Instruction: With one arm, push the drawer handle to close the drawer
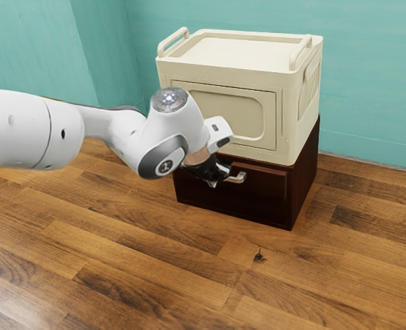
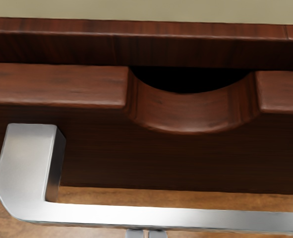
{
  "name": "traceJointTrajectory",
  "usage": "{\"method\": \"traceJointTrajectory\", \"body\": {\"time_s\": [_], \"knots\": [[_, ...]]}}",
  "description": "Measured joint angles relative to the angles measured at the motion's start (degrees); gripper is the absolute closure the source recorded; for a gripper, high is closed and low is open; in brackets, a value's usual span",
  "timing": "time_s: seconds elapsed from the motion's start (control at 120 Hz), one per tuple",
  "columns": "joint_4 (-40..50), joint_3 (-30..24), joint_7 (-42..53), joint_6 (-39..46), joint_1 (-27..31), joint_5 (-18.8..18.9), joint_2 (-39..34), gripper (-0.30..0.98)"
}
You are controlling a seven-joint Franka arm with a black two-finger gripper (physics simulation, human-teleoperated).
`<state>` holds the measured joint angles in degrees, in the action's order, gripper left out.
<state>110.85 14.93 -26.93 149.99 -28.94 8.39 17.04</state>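
Observation:
My gripper (image 1: 214, 176) is at the front of the dark red-brown drawer (image 1: 263, 199), beside its silver handle (image 1: 238, 178). In the wrist view the handle (image 2: 171, 215) runs across in front of the drawer front (image 2: 181, 158). The two grey tips of the gripper (image 2: 146, 234) stand close together right at the bar, shut with nothing seen between them. The drawer's top edge (image 2: 52, 84) shows just out from the cabinet's upper rail (image 2: 77, 47), and a rounded notch in it opens onto a dark hollow. Whether the tips touch the bar is unclear.
A cream storage box (image 1: 238, 113) with two raised handles sits on top of the dark cabinet (image 1: 309, 161). Wooden floor (image 1: 189, 268) lies around it, and teal walls (image 1: 367, 89) stand behind. The arm reaches in from the exterior view's left.

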Motion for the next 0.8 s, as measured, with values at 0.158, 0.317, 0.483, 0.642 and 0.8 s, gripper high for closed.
{"method": "traceJointTrajectory", "body": {"time_s": [0.158, 0.317, 0.483, 0.642, 0.8], "knots": [[-1.79, -0.11, 0.0, 1.37, 0.09, 0.31, 1.49, 0.79], [-0.31, -0.04, -0.12, 0.71, -0.58, 0.33, 0.56, 0.79], [7.71, 5.91, -0.56, -4.87, -9.22, 0.57, -10.94, 0.79], [8.57, 12.71, -1.56, -15.59, -15.33, 6.4, -21.23, 0.71], [-2.7, 20.16, -2.2, -30.99, -10.92, 8.37, -22.92, 0.37]]}}
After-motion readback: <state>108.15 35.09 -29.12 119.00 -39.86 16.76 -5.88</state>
